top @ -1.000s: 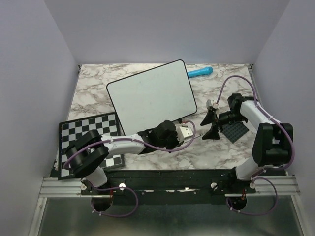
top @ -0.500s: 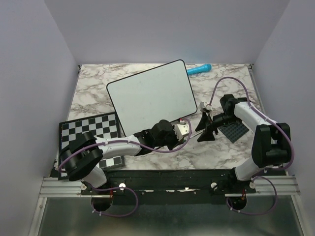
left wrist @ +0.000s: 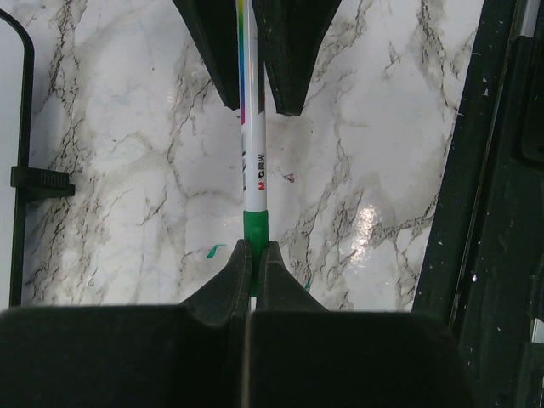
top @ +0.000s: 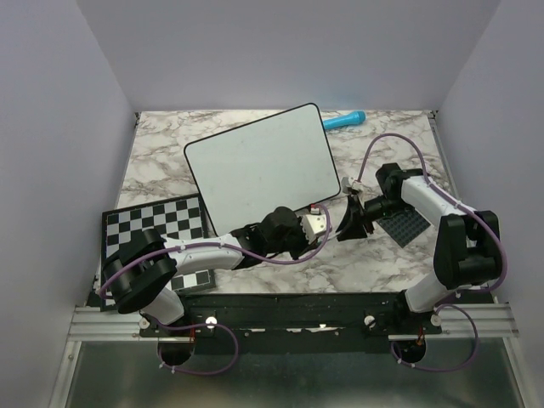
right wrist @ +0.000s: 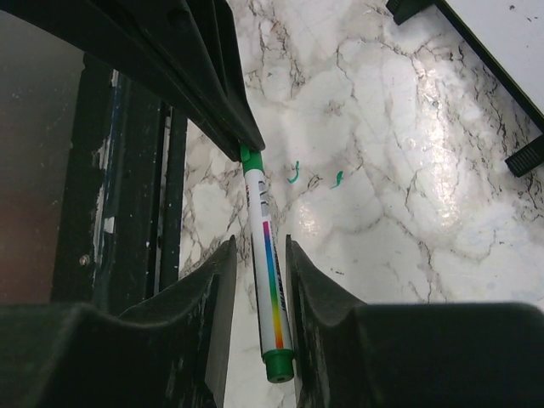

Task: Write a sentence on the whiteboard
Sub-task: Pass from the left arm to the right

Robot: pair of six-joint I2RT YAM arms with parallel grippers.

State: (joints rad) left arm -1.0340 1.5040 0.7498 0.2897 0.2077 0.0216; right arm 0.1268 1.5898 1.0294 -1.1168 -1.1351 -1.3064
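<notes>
Marble-pattern table (top: 382,263), pale bare walls on three sides. The whiteboard (top: 259,166) lies at centre-rear, turned a little askew. Its near right corner sits just behind my two pincers, which meet over bare marble in front of it.

My left pincer (left wrist: 252,246) is clenched on one green end of a marker (left wrist: 253,153), white barrel with a rainbow stripe. My right pincer (right wrist: 259,245) has a finger on either side of the other end. It only flanks it, not yet biting.

Green ink flecks (right wrist: 293,172) on the marble beside the marker. Checkerboard (top: 157,225) near left, partly under my left arm. Blue cylinder (top: 344,122) at the far edge. Dark studded plate (top: 406,228) beneath my right forearm.

From above, the marker is barely visible between the pincers. The wrist views catch only a rim and a black foot of the board.
</notes>
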